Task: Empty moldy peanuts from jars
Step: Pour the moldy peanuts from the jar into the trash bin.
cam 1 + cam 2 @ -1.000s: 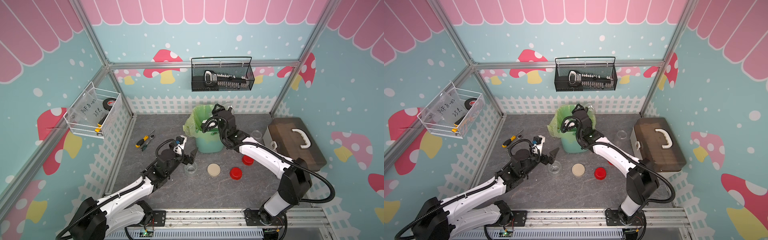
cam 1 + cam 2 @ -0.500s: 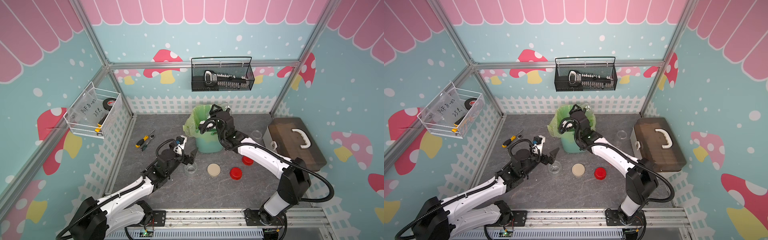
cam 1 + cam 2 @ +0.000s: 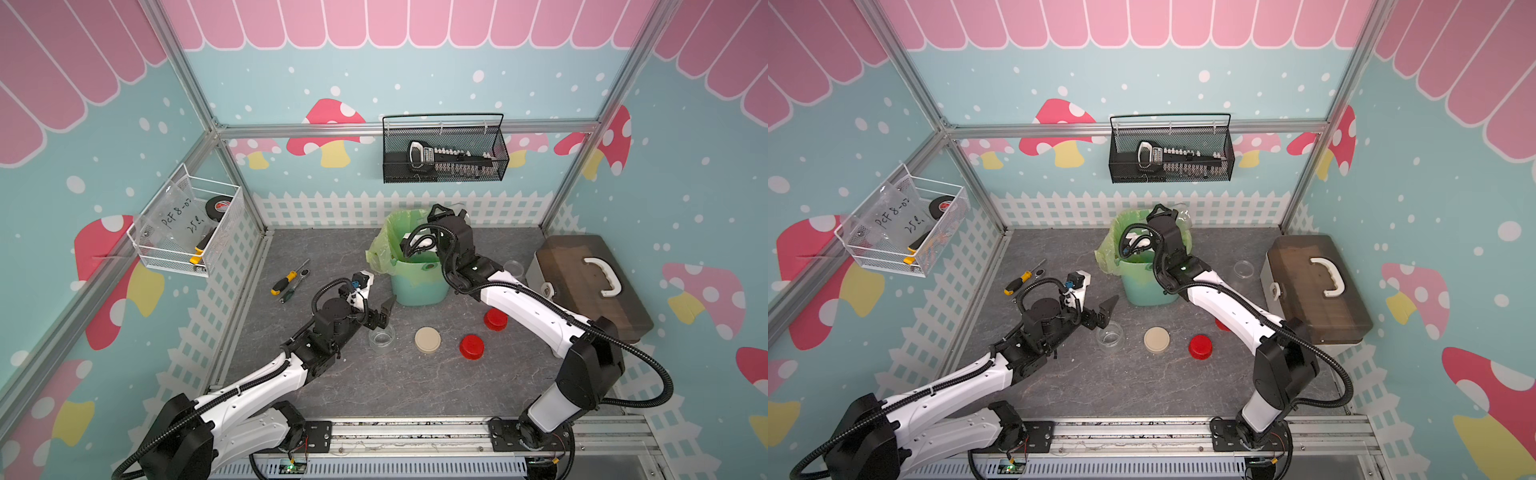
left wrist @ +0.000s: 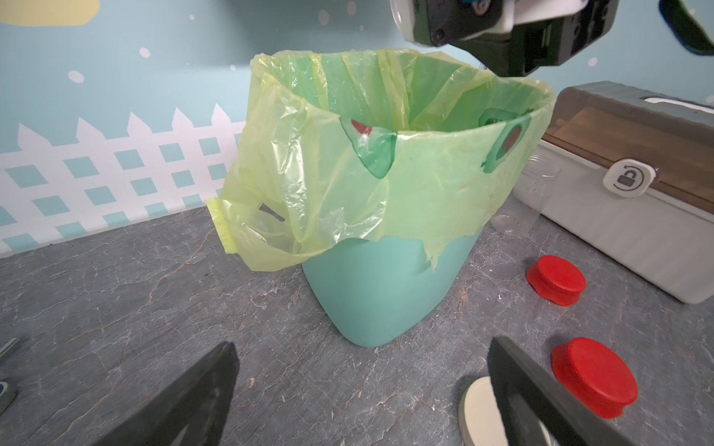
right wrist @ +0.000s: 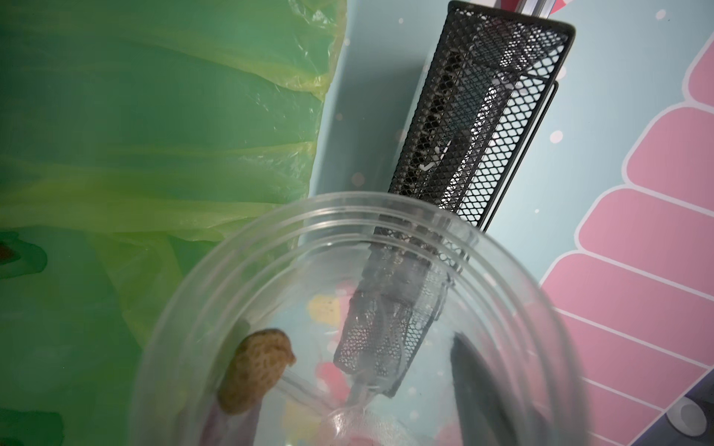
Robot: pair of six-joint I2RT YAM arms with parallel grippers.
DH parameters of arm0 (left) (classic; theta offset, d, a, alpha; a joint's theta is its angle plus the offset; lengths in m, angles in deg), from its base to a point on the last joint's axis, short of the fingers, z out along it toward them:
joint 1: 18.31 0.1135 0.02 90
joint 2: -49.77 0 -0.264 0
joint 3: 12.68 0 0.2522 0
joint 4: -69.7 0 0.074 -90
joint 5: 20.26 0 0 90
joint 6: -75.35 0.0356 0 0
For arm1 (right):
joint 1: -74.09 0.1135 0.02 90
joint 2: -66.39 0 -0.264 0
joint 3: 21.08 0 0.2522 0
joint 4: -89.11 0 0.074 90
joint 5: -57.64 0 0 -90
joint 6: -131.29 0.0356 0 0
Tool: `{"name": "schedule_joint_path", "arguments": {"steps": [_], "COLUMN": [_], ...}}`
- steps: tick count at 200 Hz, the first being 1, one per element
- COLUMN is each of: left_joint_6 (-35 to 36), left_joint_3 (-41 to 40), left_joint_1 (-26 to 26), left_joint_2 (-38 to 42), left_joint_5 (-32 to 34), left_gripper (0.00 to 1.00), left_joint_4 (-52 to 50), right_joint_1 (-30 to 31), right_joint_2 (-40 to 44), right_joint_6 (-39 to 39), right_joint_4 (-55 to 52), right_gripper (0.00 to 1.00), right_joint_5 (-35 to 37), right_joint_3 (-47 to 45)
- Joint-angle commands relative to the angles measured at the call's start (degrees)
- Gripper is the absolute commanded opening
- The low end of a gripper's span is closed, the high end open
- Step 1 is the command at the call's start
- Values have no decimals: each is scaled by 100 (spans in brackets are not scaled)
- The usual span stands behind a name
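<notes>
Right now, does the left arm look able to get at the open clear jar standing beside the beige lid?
Probably yes. The left gripper is open and hangs right by the jar, with nothing between them; the beige lid lies apart to one side.

White arms (image 3: pixel 257 382), black joints (image 3: pixel 590 370), ribbed black cables (image 3: pixel 636 401)

- clear jar (image 5: pixel 371 309): lidless, tilted, one tan pitted peanut (image 5: pixel 255 370) on its inner wall
- second jar (image 3: pixel 381 337): upright, open, empty, 9 o'clock of beige lid (image 3: pixel 427 340)
- third jar (image 3: pixel 514 268): upright, open, 1 o'clock, well apart
- red lid (image 3: pixel 471 346) 3 o'clock; other red lid (image 3: pixel 495 319) 2 o'clock
</notes>
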Motion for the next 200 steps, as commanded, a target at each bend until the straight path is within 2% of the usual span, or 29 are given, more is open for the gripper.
{"name": "schedule_joint_path", "arguments": {"steps": [1,15,44,79,104,127,145,174,200], "left_joint_6": [90,99,103,98,101,103,106,106,107], "left_joint_3": [93,96,106,94,85,91,87,100,97], "left_joint_1": [-2,-7,-6,-16,-17,-18,-15,-13,-11], "left_joint_2": [26,13,2,26,29,32,33,26,13], "left_joint_5": [24,22,24,18,26,20,27,35,28], "left_gripper": [99,99,99,99,99,99,99,99,99], "left_joint_4": [19,14,-1,10,15,11,15,6,10], "right_joint_1": [-3,1,-56,-56,-57,-65,-47,13,149], "right_joint_2": [148,190,262,219,363,531,511,250,292], "right_joint_6": [130,294,1281,1192,1940,2326,2046,1165,387], "right_joint_4": [-134,-272,-1160,-1258,-1581,-1779,-1839,-1745,-1226], "right_gripper": [33,33,34,34,34,34,33,32,32], "right_joint_5": [44,-27,-382,-280,-645,-946,-819,240,785], "right_joint_3": [180,234,680,694,928,1007,965,923,696]}}
